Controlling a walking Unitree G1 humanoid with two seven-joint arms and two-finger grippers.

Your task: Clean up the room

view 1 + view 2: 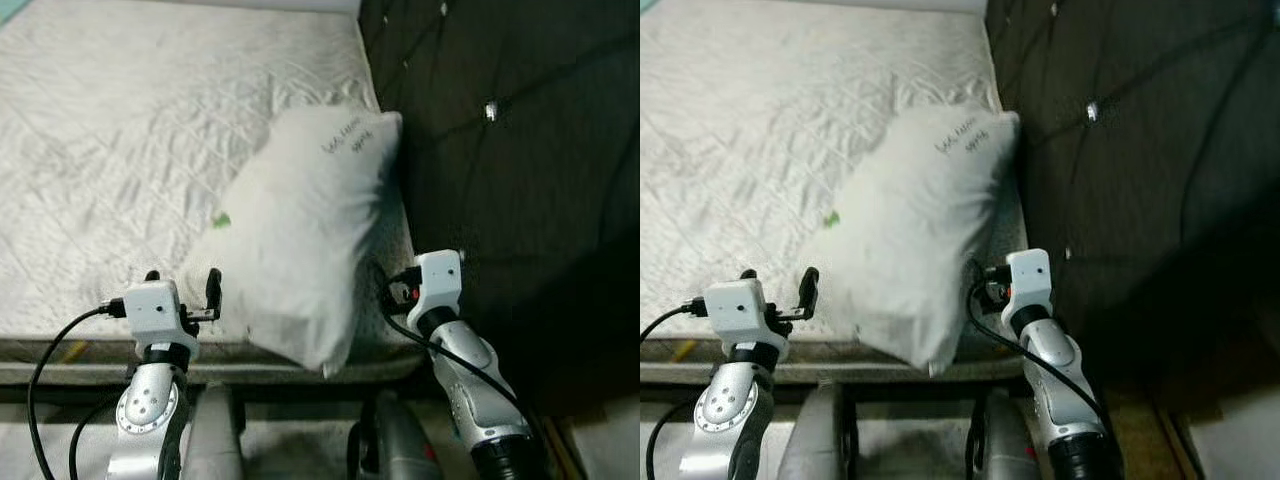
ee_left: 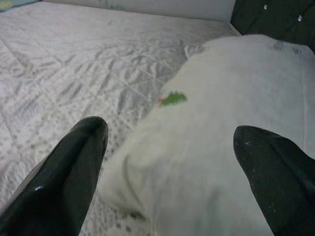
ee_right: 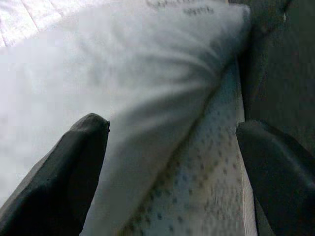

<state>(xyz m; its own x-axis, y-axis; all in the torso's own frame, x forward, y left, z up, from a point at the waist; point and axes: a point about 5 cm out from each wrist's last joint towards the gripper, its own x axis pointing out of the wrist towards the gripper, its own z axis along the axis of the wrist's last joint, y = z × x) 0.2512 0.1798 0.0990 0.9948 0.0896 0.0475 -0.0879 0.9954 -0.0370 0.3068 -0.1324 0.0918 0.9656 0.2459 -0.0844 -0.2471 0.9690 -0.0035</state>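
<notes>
A white pillow [image 1: 300,230] with dark handwriting near its far corner lies askew on the bare quilted mattress [image 1: 120,130], against the dark headboard. Its near corner hangs over the bed's front edge. My left gripper [image 1: 182,283] is open just left of the pillow's near end; in the left wrist view its fingers [image 2: 74,162] frame the pillow [image 2: 226,147] and a small green tag [image 2: 173,99]. My right gripper [image 3: 172,129] is open at the pillow's right side, one finger against the pillow [image 3: 123,88] and the other over the mattress strip beside the headboard.
The black tufted headboard [image 1: 500,150] runs along the right of the bed. The mattress's front edge and bed frame [image 1: 60,352] lie just below my grippers. The wide mattress surface stretches away to the left and far side.
</notes>
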